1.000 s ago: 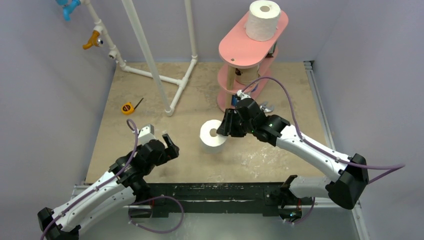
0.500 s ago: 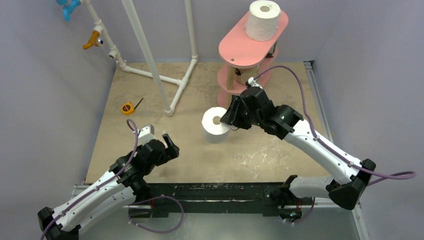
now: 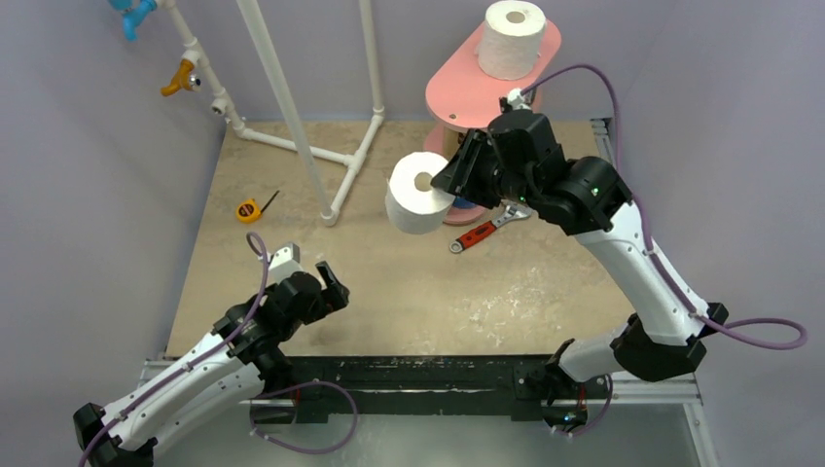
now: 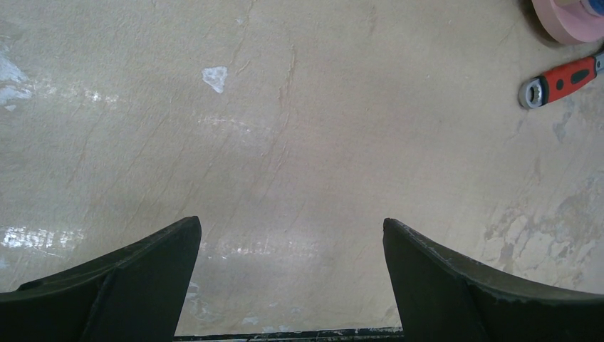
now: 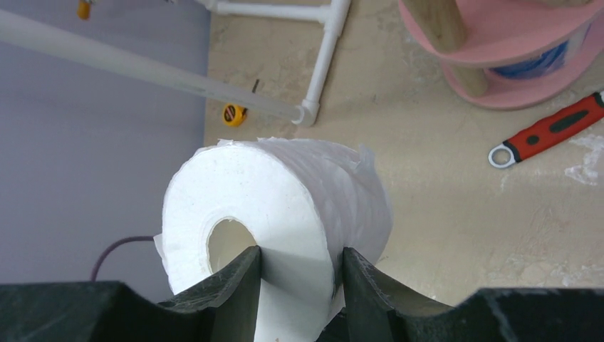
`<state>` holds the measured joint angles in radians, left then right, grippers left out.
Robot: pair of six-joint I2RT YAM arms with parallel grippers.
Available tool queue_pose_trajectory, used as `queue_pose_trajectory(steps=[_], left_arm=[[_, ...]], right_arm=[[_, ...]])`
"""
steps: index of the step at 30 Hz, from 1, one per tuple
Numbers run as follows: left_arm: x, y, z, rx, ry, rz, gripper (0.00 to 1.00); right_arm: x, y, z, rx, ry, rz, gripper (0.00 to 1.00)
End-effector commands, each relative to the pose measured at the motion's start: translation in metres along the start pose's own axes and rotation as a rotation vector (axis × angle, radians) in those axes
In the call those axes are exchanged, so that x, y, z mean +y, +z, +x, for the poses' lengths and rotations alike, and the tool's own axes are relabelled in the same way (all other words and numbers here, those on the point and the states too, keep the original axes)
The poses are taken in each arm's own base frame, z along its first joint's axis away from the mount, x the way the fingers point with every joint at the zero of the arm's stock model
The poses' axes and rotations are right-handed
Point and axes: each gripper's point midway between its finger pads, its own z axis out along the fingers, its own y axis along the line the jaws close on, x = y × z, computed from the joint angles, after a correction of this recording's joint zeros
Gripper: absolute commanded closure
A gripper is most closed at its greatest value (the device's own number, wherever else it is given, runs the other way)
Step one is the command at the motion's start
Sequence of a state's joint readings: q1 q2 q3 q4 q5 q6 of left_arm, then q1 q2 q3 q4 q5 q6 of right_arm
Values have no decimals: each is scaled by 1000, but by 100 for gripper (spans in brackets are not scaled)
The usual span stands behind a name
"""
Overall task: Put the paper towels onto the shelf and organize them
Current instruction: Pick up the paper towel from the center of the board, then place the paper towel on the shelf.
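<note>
The right tool (image 5: 299,255) is clenched on a white roll (image 3: 416,195) of toilet paper. One finger is inside the hole of the roll and the other is on the outside, so the soft wall is pinched between them. The roll is up in the air, off the desk (image 3: 409,302). It hangs just to the left of the pink shelf (image 3: 467,92), near the shelf's front end, and does not touch it. The hole of the roll points up.

A second white roll (image 3: 513,37) stands upright on the top board of the shelf, at its far end. The rest of that board is bare. Something blue (image 5: 552,64) sits lower down, between two of the shelf's boards, but too little shows to tell more.

A red-handled wrench (image 3: 477,233) lies flat on the desk just in front of the shelf's foot. A white pipe frame (image 3: 292,107) stands to the left of the shelf. A small yellow tape measure (image 3: 249,210) lies well to the left of the shelf, past the pipes.

The left tool (image 4: 290,222) is far from the shelf, at the near left. Its fingers are spread wide with nothing between them, low over the desk.
</note>
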<state>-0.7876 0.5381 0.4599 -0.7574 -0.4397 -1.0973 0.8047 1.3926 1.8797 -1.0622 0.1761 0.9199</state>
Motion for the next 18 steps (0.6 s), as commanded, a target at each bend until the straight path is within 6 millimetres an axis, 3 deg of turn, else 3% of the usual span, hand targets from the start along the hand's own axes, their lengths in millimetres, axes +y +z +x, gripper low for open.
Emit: queue_pose_trajectory(steps=[1,5,11,18], left_arm=[[-9,-5,-4,4,-34,31,2],[-9,-7,-4,7,-33,32,2],[-13,-1,6,46,-42,45,2],[-12,1,15,80,-38,43,3]], right_arm=[[15,-38,-48,-146,89,-12,100],[10,-36,-65,-145,163,20,100],[-21,-33,-96,-210,307,89,100],[-14,-37,-102,-235,339,37,100]])
